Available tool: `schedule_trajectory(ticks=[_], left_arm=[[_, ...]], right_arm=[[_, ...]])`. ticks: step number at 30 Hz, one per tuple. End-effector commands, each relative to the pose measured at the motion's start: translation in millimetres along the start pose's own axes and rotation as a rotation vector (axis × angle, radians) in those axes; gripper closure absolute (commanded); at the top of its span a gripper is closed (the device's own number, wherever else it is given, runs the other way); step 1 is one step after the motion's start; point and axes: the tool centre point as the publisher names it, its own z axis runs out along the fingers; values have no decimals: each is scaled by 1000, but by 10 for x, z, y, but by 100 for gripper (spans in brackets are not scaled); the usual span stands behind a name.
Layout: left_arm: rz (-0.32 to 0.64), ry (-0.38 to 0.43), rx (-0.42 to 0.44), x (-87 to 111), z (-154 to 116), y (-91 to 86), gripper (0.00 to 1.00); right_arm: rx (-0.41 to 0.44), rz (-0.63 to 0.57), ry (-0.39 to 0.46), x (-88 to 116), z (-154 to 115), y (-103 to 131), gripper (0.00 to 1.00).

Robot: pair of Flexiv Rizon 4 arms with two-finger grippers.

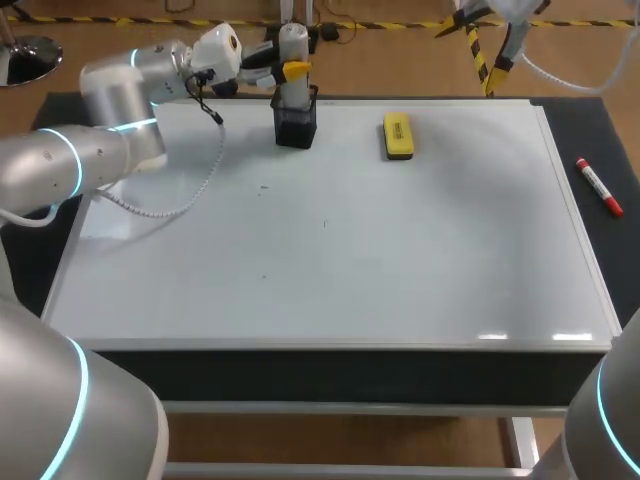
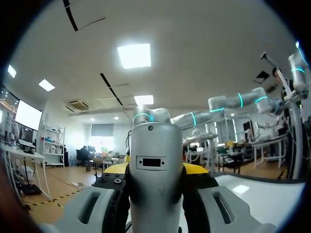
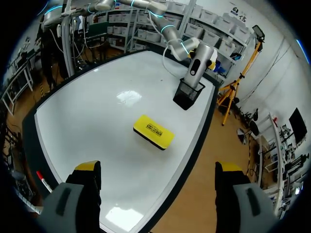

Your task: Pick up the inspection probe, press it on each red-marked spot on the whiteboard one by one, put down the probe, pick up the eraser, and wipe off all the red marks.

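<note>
- The whiteboard (image 1: 330,260) covers most of the dark worktop (image 1: 590,130), lying flat.
- My left arm (image 1: 110,120) comes in from the left side and stretches across the board's far left corner.
- Left gripper (image 1: 297,70) is at the far edge and clenched on the inspection probe (image 1: 293,45). The left wrist view shows a yellow tip hugging each side of the grey probe body.
- Right gripper (image 3: 158,170) hangs high above the board's far right corner with its fingers spread wide, holding nothing.
- The black mesh holder (image 1: 296,125) stands on the board near its far edge, and the probe sits upright in it.
- The yellow eraser (image 1: 398,136) lies flat on the board, to the right of the holder and apart from it.
- A red marker (image 1: 599,187) lies on the worktop, just off the board's right edge.
</note>
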Motion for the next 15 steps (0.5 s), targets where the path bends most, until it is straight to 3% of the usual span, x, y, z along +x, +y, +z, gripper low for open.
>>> schedule_trajectory(ticks=[1,15], left_arm=[[-8,86,30,-66,-32,142,100],[38,121,21,-76,-54,327,100]], right_arm=[[2,-1,7,-8,-20,1,0],[2,-1,7,-8,-20,1,0]])
